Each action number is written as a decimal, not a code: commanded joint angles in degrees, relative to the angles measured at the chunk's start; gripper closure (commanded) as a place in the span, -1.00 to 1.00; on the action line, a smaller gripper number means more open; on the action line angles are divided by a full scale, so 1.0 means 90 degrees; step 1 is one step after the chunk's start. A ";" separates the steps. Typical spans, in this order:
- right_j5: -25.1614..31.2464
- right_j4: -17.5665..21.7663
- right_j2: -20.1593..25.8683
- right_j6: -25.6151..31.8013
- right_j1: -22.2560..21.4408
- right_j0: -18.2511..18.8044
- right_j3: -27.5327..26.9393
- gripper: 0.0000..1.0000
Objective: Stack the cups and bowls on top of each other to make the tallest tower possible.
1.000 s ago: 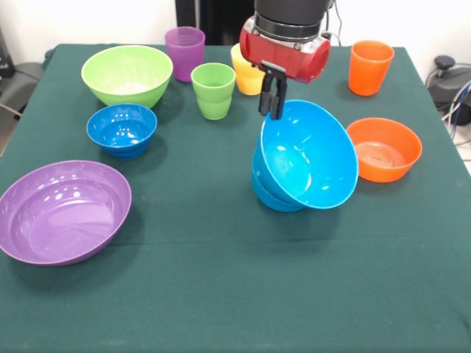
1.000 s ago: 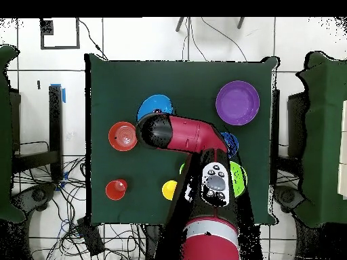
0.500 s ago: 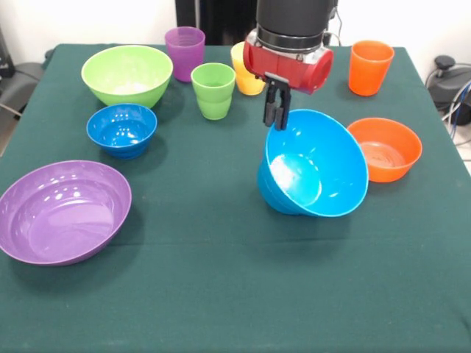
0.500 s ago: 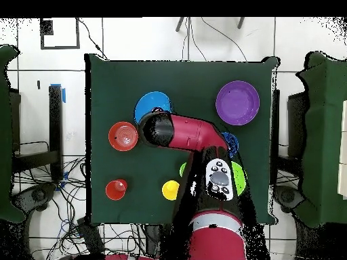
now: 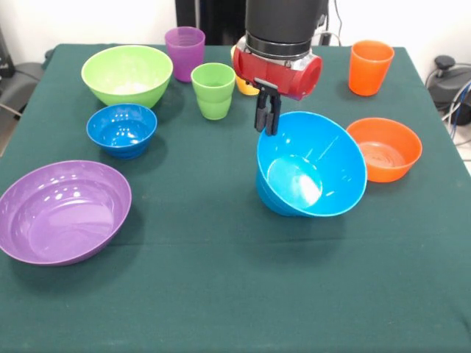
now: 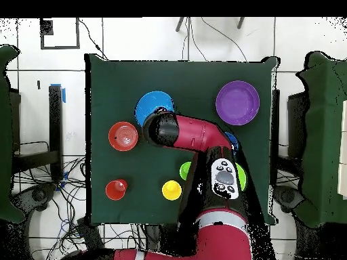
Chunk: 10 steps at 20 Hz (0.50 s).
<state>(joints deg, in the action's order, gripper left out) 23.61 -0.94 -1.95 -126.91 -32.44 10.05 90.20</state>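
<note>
Gripping the large light blue bowl [image 5: 313,165] by its rim, the gripper [image 5: 267,118] has seated it lower, less tilted

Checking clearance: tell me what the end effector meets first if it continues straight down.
Most likely the far rim of the large, tilted, light blue plastic bowl; the end effector already sits at that rim, though actual contact is unclear.

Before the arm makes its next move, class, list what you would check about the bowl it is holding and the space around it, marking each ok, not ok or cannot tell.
1. Gripper shut on the large light blue bowl at its rim: ok.
2. Bowl level: not ok, tilted toward the camera.
3. Small light blue bowl nested underneath: cannot tell.
4. Small orange bowl apart from the held bowl: ok.
5. Green cup upright, clear of the arm: ok.
</note>
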 commanded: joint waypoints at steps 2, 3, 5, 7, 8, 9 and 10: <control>-0.0248 0.0619 0.0555 0.0316 0.0160 -0.0012 -0.0065 1.00; -0.0273 0.0647 0.0555 0.0332 0.0168 -0.0002 -0.0103 1.00; -0.0218 0.0655 0.0599 0.0354 0.0172 0.0042 -0.0109 1.00; -0.0272 0.0688 0.0622 0.0316 0.0149 0.0065 -0.0019 1.00; -0.0285 0.0718 0.0618 0.0308 0.0122 0.0069 0.0036 1.00; -0.0288 0.0746 0.0633 0.0313 0.0094 0.0088 0.0098 1.00; -0.0283 0.0771 0.0635 0.0318 0.0081 0.0102 0.0150 1.00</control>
<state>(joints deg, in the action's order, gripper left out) 22.87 1.40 -1.88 -126.91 -32.38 10.10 90.20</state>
